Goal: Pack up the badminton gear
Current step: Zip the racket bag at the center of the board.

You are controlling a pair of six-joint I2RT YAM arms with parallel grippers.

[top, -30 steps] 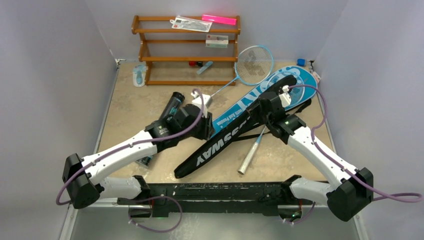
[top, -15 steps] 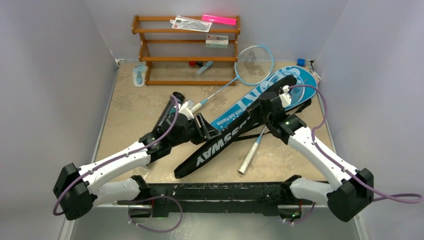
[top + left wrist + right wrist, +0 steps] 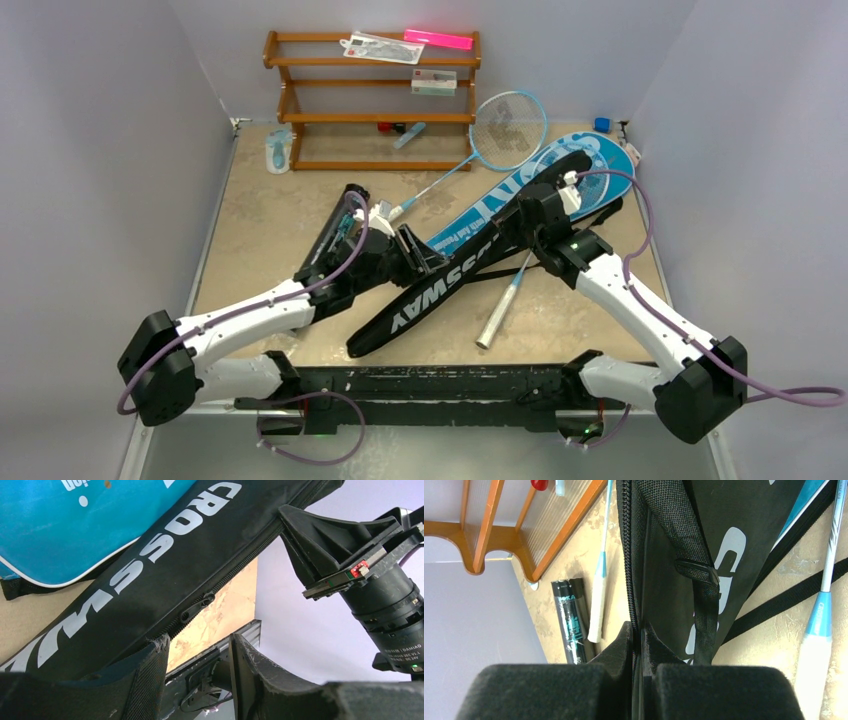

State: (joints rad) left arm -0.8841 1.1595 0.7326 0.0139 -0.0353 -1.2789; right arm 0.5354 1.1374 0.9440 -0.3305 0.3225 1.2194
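Right gripper (image 3: 640,630): jaws closed on the zipper edge of the black "CROSSWAY" cover (image 3: 430,295). It holds that edge raised off the table, apparently to tension the zip line for the other arm.

Left gripper (image 3: 197,641): jaws apart, nothing between them. It is positioned just below the zipper pull (image 3: 197,606) and not touching it, which suggests the pull is the intended target.

Location of the gear:
- The black cover lies diagonally across the table centre, partly over the blue "SPORT" cover (image 3: 600,155).
- The light-blue racket (image 3: 508,128) has its head beside the wooden rack (image 3: 300,100).
- A second racket (image 3: 497,318) lies with its shaft under the black cover.
- The black tube (image 3: 569,620) lies beside the left arm.
- No item appears packed.

Surface and room: a mottled tan tabletop (image 3: 260,220), enclosed by plain pale grey walls (image 3: 110,150).
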